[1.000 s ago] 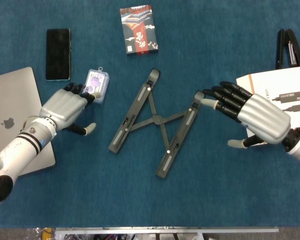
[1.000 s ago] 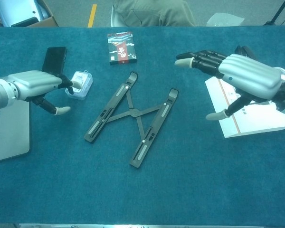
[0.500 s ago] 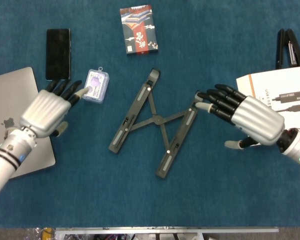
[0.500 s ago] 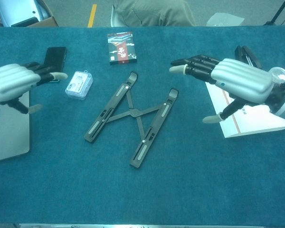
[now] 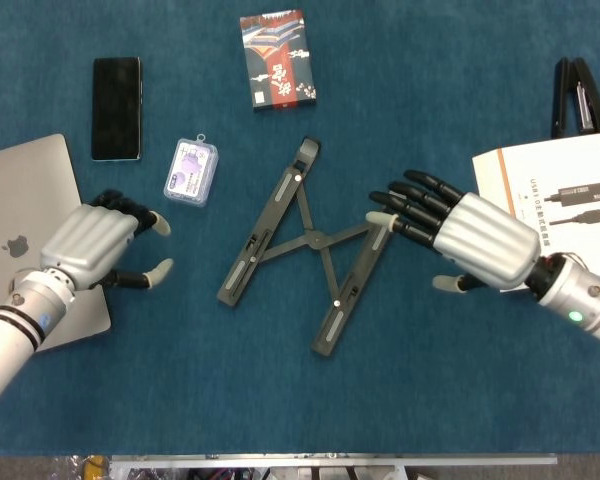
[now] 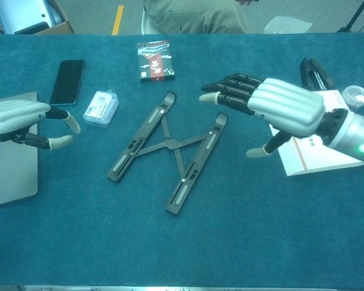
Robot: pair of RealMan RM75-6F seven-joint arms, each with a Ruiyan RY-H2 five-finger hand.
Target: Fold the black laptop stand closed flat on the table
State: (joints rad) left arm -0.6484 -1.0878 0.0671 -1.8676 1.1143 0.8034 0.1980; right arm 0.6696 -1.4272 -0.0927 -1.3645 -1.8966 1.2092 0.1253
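Blue cloth covers the table [image 5: 460, 400], and the laptop stand [image 5: 312, 246] lies on it spread in an X, my landmark. My right hand [image 5: 460, 238] hovers at the stand's right rail, fingers [image 6: 227, 97] extended and apart over its top end, holding nothing. My left hand [image 5: 92, 243], left of the stand, has fingers loosely spread and empty, beside the laptop [image 5: 25, 225].

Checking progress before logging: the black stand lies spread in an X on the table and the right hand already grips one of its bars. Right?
Not quite. The stand does lie spread in an X, but the right hand grips nothing; the chest view shows its fingers apart above the bar.
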